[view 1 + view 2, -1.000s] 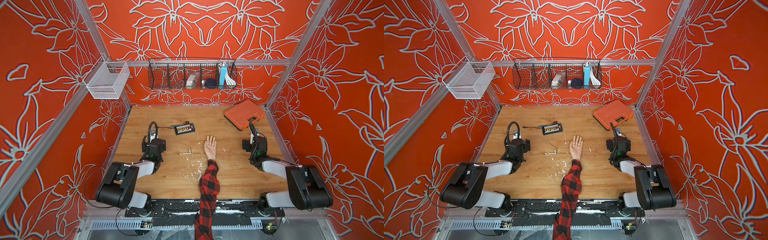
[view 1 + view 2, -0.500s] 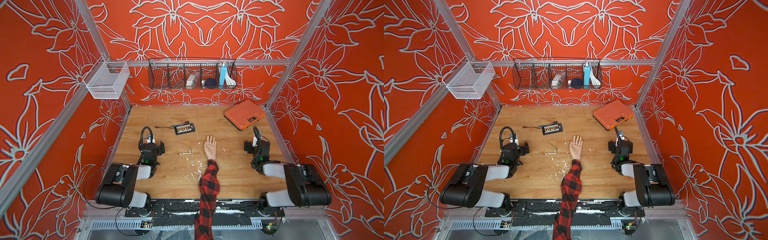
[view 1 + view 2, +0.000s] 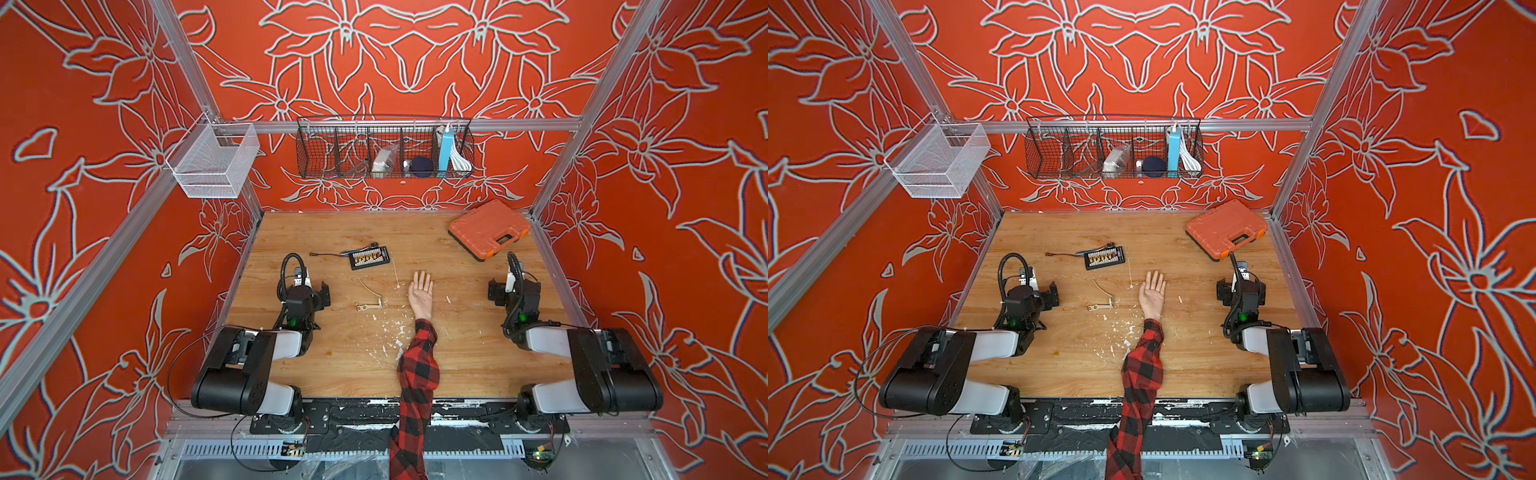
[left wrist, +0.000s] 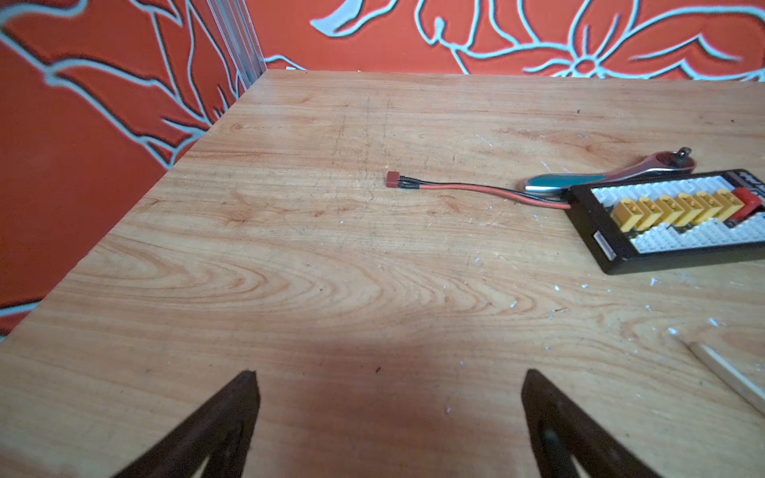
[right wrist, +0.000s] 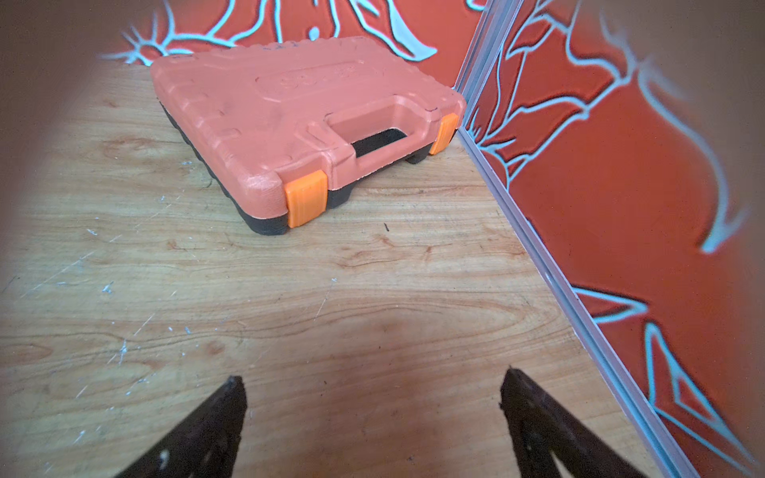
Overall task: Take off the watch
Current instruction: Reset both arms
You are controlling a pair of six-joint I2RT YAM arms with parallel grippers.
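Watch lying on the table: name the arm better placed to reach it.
Left, probably: the small cream-strapped, gold-fitted watch lies nearer the open left gripper; the right gripper would have to cross the person's palm-up hand.

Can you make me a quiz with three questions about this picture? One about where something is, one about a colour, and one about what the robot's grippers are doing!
1. Where is the watch?
A) on the person's wrist
B) on the wooden table, beside the open hand
C) in the wire basket

2. What colour is the tool case?
A) blue
B) green
C) orange

3. How are the left gripper and the right gripper?
A) both open and empty
B) both shut
C) both holding the watch

Answers: 1 B, it lies flat on the wood next to the hand; 2 C, its lid is orange; 3 A, each wrist view shows jaws wide apart with nothing between.
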